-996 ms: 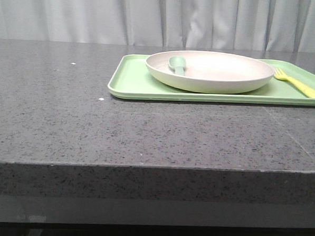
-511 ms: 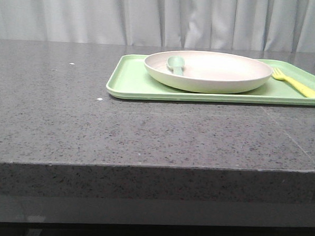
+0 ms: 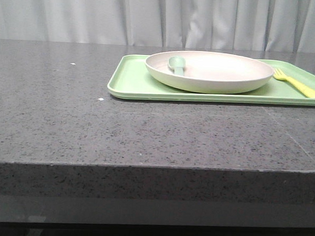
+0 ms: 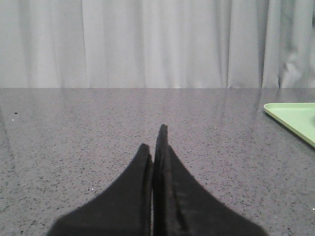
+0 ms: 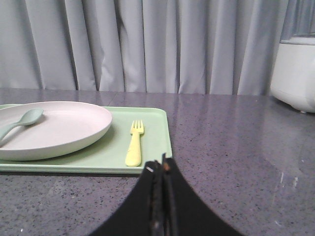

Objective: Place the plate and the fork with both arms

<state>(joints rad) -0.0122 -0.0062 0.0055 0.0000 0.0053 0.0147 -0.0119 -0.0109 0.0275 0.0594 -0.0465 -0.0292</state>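
No movement on the table; plate (image 3: 210, 71), fork (image 3: 299, 85) on unmarked tray (image 3: 133, 82).

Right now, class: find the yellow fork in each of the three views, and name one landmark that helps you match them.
Front view: fork at far right, on the green tray, right of the plate.
Left wrist view: fork not visible; only a tray corner shows.
Right wrist view: fork near centre, on the tray.
Shared landmark: the green tray.

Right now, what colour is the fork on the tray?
Yellow. The fork shows best in the right wrist view, lying on the light-green tray.
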